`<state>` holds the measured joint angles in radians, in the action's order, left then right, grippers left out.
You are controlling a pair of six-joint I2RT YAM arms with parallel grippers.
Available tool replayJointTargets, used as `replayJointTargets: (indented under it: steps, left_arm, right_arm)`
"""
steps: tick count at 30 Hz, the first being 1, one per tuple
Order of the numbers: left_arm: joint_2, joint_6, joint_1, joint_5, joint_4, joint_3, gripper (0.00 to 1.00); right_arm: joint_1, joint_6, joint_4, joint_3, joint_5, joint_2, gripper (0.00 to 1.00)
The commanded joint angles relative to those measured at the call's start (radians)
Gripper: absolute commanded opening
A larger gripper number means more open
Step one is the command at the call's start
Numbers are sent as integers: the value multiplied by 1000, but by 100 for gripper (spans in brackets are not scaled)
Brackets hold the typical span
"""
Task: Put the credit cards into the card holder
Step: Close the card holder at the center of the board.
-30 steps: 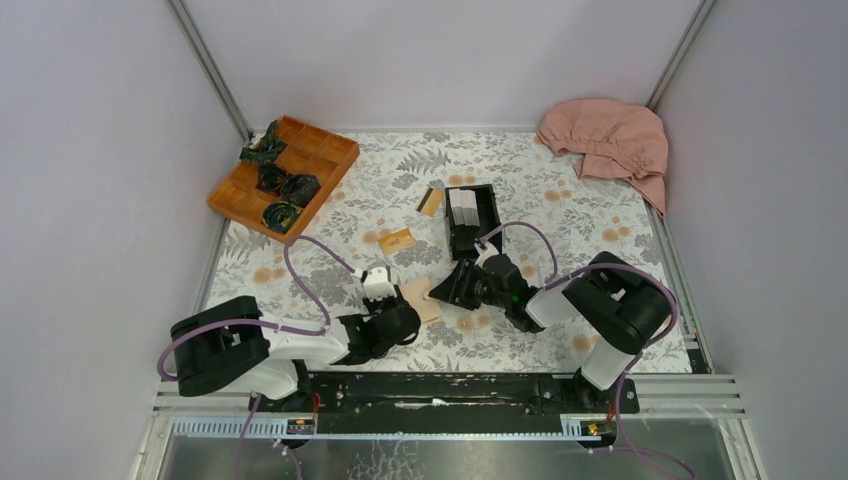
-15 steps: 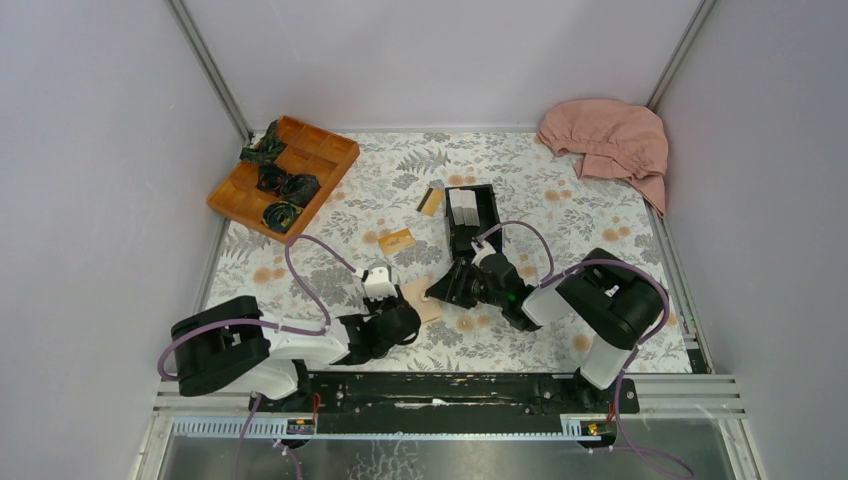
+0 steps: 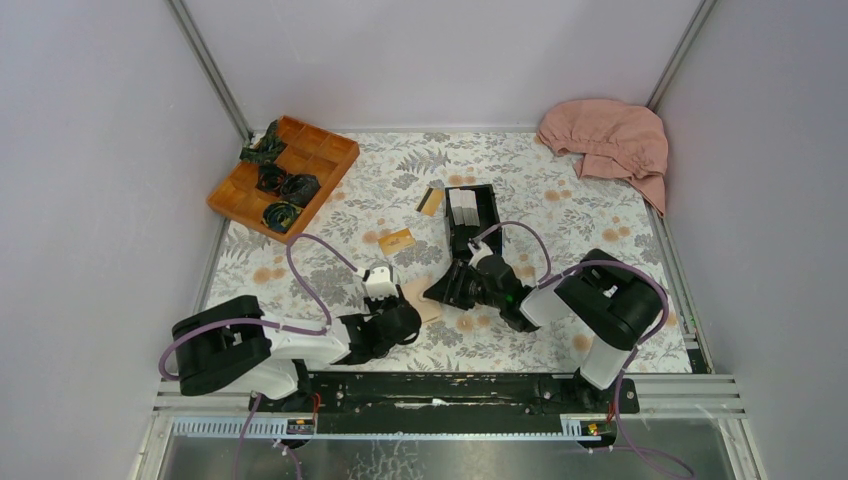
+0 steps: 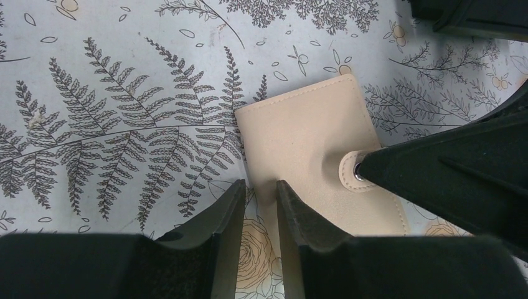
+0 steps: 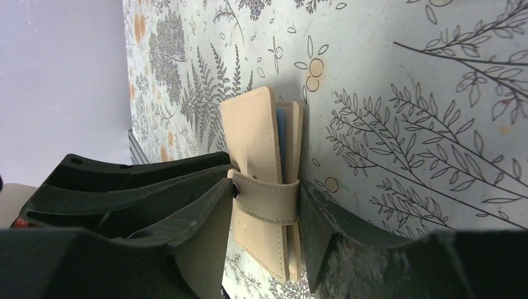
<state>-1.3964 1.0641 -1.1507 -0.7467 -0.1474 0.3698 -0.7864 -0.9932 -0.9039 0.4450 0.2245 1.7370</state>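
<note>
The right claw (image 5: 268,188) pinches the small tan-beige leather bifold card holder (image 5: 252,131) across its snap tab (image 5: 264,208), one finger against each face. The left claw (image 4: 260,187), fingers narrowly parted and gripping nothing, sits at the holder's other edge on the fern-printed table (image 4: 124,124). Two thin orange-gold credit cards (image 3: 397,241) lie beyond both claws, well apart, one with a black band (image 3: 431,202).

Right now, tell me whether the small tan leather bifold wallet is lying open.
No, the tan leather bifold wallet is folded shut, its snap tab wrapped round its edge, between the fingers of the right tool.
</note>
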Motion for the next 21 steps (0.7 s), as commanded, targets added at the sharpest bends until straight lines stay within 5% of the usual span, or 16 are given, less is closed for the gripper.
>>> replayJointTargets:
  steps: [1, 21]
  left_arm:
    - [-65, -34, 4, 165, 77, -25, 32]
    - [-71, -36, 8, 171, 57, -37, 32]
  right_arm:
    - [-29, 17, 76, 12, -15, 32, 50]
    - [-40, 15, 92, 18, -43, 57, 48]
